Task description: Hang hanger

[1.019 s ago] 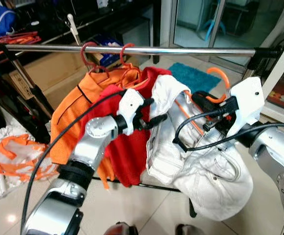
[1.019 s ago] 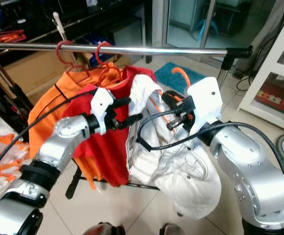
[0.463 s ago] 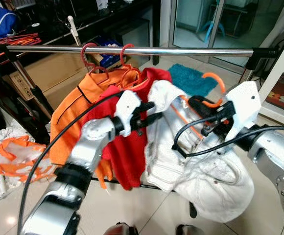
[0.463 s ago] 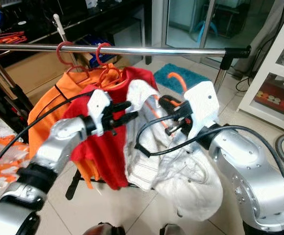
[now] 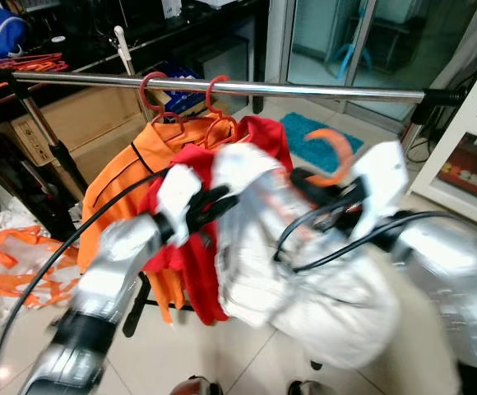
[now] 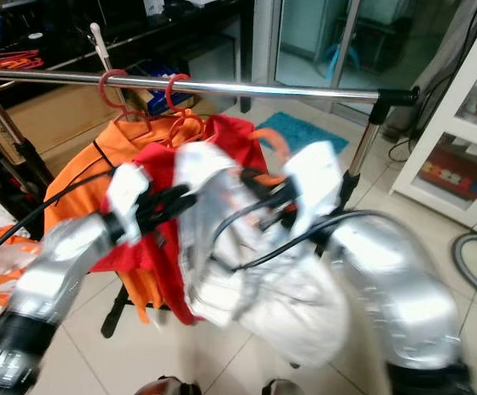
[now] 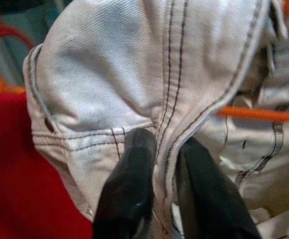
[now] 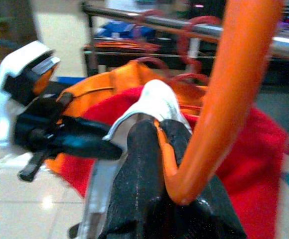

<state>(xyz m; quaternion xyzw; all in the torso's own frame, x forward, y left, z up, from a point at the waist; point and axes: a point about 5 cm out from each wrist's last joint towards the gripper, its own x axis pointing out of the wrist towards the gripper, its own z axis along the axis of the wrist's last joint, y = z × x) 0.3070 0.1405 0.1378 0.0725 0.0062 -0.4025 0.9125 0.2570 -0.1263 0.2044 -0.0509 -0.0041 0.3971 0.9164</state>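
My right gripper [image 8: 172, 164] has its fingers closed tight on the neck of the orange hanger [image 5: 331, 153], whose hook sits just below the metal rail [image 5: 304, 89], not on it. My left gripper [image 7: 159, 169] pinches a seam of the white jacket [image 5: 304, 280] draped on that hanger. Beside it, a red garment [image 6: 160, 239] and an orange garment [image 5: 119, 177] hang from the rail.

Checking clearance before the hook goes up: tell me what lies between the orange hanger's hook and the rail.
In the left eye view, open air separates the orange hanger's hook, held by the right gripper, from the rail above; nothing hangs on that stretch.
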